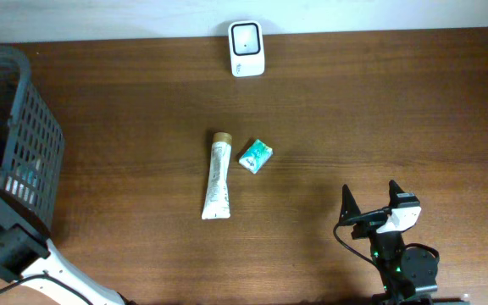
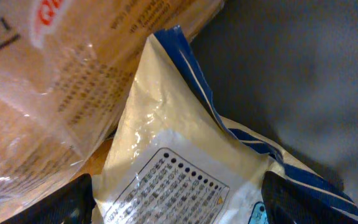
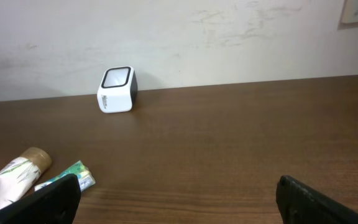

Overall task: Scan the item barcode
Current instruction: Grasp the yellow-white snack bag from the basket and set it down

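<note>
The white barcode scanner (image 1: 246, 48) stands at the table's far edge, window up, and also shows in the right wrist view (image 3: 117, 89). In the left wrist view a cream and blue printed packet (image 2: 166, 143) lies between the wide-apart fingers (image 2: 73, 202) of my left gripper (image 2: 179, 202), which is open, down among bagged goods. A clear brown bag (image 2: 55, 74) leans against the packet. My right gripper (image 1: 371, 199) is open and holds nothing near the front right edge, facing the scanner.
A grey mesh basket (image 1: 24, 127) sits at the left edge, with my left arm (image 1: 2, 241) reaching into it. A white tube with a brown cap (image 1: 218, 176) and a small green packet (image 1: 255, 156) lie mid-table. A wall rises behind the scanner.
</note>
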You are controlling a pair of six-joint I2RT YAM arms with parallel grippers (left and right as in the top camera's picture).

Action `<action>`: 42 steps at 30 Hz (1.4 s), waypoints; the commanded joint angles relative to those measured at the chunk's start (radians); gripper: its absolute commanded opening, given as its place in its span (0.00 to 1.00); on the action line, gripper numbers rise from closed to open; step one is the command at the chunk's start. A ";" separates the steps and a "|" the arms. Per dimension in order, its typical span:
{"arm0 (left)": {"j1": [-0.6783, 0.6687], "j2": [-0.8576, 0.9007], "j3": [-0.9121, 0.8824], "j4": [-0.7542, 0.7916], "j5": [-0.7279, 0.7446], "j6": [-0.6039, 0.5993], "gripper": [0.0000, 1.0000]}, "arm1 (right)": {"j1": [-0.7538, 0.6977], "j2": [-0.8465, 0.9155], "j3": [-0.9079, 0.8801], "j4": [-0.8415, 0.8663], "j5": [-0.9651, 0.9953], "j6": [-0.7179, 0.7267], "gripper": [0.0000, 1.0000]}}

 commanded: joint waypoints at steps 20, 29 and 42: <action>0.002 -0.539 0.031 0.109 0.233 -0.021 0.00 | -0.004 -0.007 -0.009 -0.001 0.005 0.003 0.99; -0.278 -0.874 0.027 0.025 0.547 -0.038 0.00 | -0.004 -0.007 -0.009 -0.001 0.005 0.003 0.99; -0.772 -0.405 -0.336 -0.105 0.470 -0.031 0.00 | -0.004 -0.007 -0.009 -0.001 0.005 0.003 0.99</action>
